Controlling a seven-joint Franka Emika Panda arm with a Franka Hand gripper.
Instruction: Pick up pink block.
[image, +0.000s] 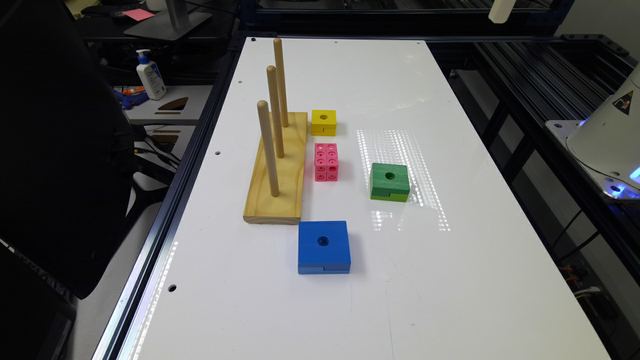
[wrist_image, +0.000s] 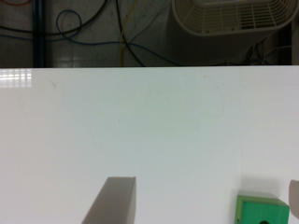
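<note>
1 pink block (image: 326, 161) sits between peg board (image: 278, 170) and green block (image: 389, 182), fingers (wrist_image: 114, 200) spread wide.

Pink block (image: 326, 161) lies just beside peg board (image: 278, 172).

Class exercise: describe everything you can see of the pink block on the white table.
The pink block is a small bright pink piece that looks like plastic, built of joined little cubes, each visible face with a round hole. It lies flat on the white table, its long side running away from the camera. It sits apart from its neighbours: the wooden peg base to the exterior view's left, the yellow block behind it, the green block to the right. Nothing grips it.
</note>
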